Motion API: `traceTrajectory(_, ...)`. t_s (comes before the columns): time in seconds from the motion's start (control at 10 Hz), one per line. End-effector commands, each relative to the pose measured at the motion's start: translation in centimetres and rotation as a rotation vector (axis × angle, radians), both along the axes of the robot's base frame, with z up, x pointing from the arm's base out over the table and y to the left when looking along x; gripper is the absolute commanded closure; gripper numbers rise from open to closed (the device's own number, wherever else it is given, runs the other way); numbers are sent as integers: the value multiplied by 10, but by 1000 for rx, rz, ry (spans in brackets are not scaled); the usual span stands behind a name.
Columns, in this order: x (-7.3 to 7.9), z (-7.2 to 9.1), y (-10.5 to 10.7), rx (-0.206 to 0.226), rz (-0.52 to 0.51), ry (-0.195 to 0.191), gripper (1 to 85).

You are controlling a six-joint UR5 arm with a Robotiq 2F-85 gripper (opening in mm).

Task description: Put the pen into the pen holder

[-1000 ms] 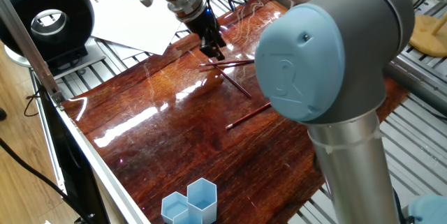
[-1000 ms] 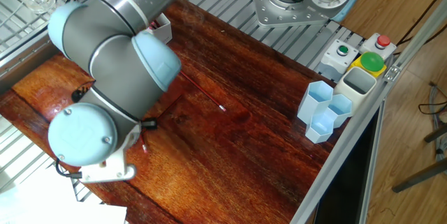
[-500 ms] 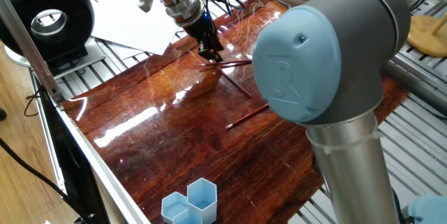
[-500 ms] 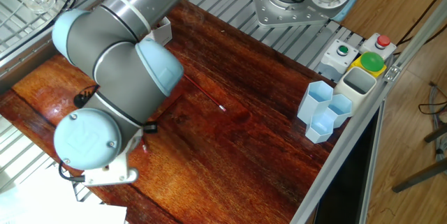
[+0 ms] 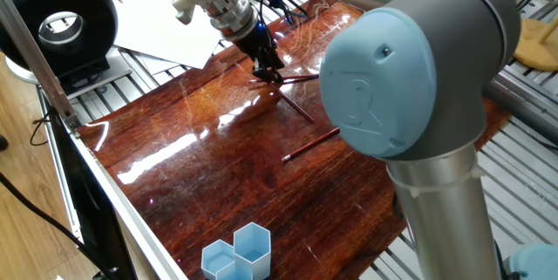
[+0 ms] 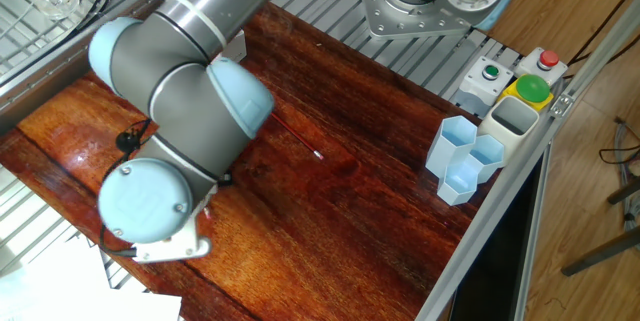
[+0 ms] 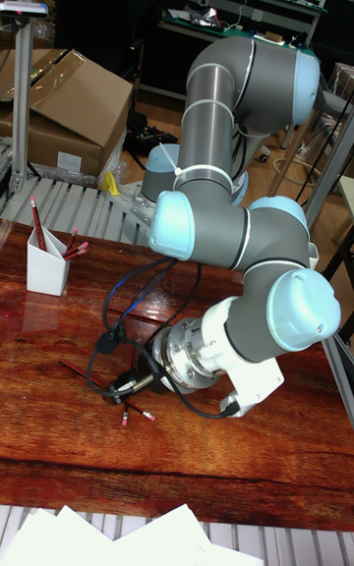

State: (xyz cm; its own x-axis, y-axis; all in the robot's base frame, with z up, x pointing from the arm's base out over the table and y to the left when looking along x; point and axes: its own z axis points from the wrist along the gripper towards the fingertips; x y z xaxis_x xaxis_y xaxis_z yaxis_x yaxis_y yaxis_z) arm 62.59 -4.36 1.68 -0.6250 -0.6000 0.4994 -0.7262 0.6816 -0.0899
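Observation:
Several red-brown pens lie on the dark wooden table: one [image 5: 295, 78] right at the fingertips, one [image 5: 298, 107] slanting just beyond it, and one [image 5: 310, 143] nearer the middle. My gripper [image 5: 269, 76] reaches down onto the nearest pen, its dark fingers slightly apart and astride it, so it reads as open. In the tall fixed view the gripper [image 7: 116, 390] is low over crossed long pens [image 7: 138, 415], whose eraser ends stick out past it. The white pen holder [image 7: 46, 269] stands at the far left with several pens in it.
Light blue hexagonal cups [image 6: 466, 157] stand by the table's edge and show again [image 5: 239, 250] at the near edge. A box [image 6: 511, 121] and push buttons [image 6: 533, 88] sit beside them. White paper [image 5: 168, 23] lies off the table behind the gripper. The arm's large joints [image 6: 180, 121] hang over the table.
The gripper has come down and slightly right, onto the crossed pens. The arm's elbow joints have shifted a little. No pen has moved.

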Motion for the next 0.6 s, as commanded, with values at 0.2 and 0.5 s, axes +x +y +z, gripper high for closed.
traceTrajectory(0.2,-5,-1,-6,-18,71,6,447)
traceTrajectory(0.5,-6,-5,-3,-7,74,0,447)
